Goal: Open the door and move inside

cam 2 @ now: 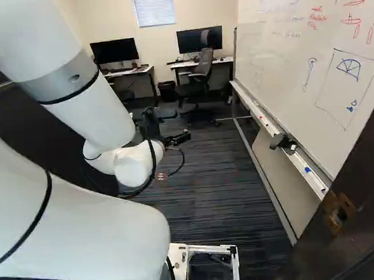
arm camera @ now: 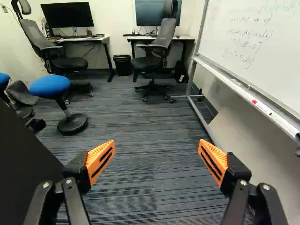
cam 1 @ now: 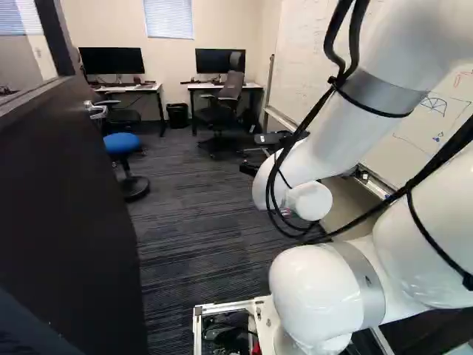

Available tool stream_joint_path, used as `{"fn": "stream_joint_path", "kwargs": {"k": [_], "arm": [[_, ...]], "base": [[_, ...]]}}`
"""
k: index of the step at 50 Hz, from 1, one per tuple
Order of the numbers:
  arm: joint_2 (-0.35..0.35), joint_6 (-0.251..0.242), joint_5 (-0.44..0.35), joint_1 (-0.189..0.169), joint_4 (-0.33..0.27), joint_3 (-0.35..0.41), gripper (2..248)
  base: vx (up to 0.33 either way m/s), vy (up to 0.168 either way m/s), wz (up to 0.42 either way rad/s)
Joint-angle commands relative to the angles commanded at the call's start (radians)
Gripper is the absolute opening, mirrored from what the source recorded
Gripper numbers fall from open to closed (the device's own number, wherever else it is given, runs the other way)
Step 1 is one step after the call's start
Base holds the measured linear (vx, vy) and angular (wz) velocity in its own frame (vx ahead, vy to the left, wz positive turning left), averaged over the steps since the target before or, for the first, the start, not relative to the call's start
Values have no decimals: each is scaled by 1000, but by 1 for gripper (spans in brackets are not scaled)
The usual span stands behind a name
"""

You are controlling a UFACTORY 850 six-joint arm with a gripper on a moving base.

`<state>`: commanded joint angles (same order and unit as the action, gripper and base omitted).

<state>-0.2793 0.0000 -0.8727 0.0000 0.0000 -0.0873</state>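
Note:
The dark door [cam 1: 63, 200] stands open along the left of the left base view, its silvery handle [cam 1: 94, 111] near the far edge. In the wrist view, part of the door [arm camera: 23, 173] lies beside one finger, apart from it. My gripper [cam 2: 178, 138] is held out ahead of the arm above the carpet. Seen from the wrist, the gripper [arm camera: 156, 147] has its orange pads spread wide, with nothing between them. At the right of the right base view is the dark door frame [cam 2: 362, 199] with a metal plate.
A whiteboard [cam 2: 315, 62] with a tray runs along the right side. Striped carpet [arm camera: 140, 122] stretches ahead. Farther in are a blue stool [arm camera: 50, 86], office chairs [arm camera: 154, 51], desks with monitors and a black bin [arm camera: 123, 64].

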Motion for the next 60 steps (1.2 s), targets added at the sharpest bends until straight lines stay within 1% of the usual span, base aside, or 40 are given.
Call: {"fn": "stream_joint_path", "kwargs": {"k": [60], "arm": [[0, 0, 0, 0, 0, 0, 247]], "base": [[158, 5, -2]]}}
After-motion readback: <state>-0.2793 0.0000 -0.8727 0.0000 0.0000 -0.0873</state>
